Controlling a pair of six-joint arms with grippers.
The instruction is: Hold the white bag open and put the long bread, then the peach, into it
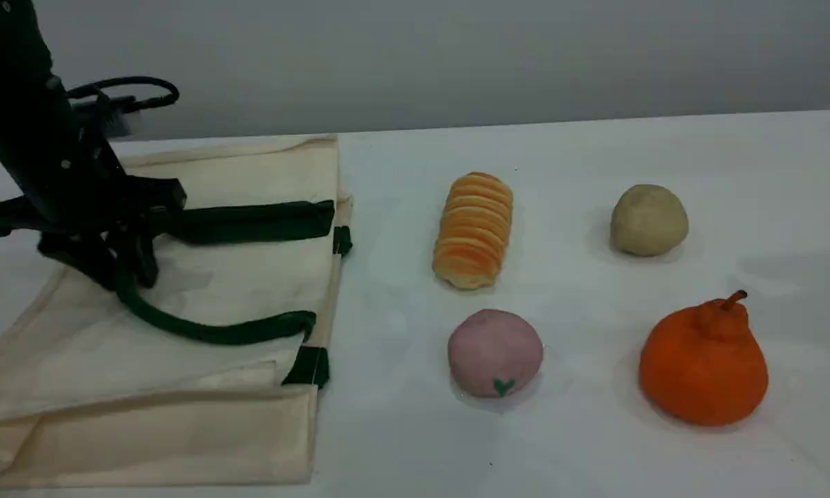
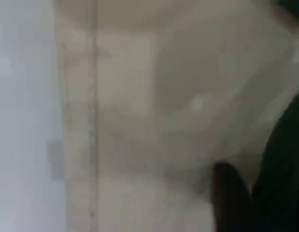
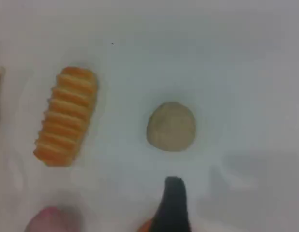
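Observation:
The white bag (image 1: pixel 235 304) lies flat at the table's left, its mouth facing the foods. My left gripper (image 1: pixel 130 273) presses down on the bag, half open around the nearer dark green handle (image 1: pixel 207 332), which loops up into it. The left wrist view is blurred: cream cloth (image 2: pixel 154 96), one dark fingertip (image 2: pixel 231 203) and the strap (image 2: pixel 285 164). The long bread (image 1: pixel 474 229) (image 3: pixel 66 116) lies right of the bag, the peach (image 1: pixel 495 353) (image 3: pixel 52 220) in front of it. My right gripper's fingertip (image 3: pixel 173 198) hangs high above the foods, open and holding nothing.
A round beige ball (image 1: pixel 649 220) (image 3: pixel 171 126) sits right of the bread. An orange pear-shaped fruit (image 1: pixel 704 363) with a stem stands at the front right. The bag's second handle (image 1: pixel 249 221) lies flat across the cloth. A grey wall closes the table's far edge.

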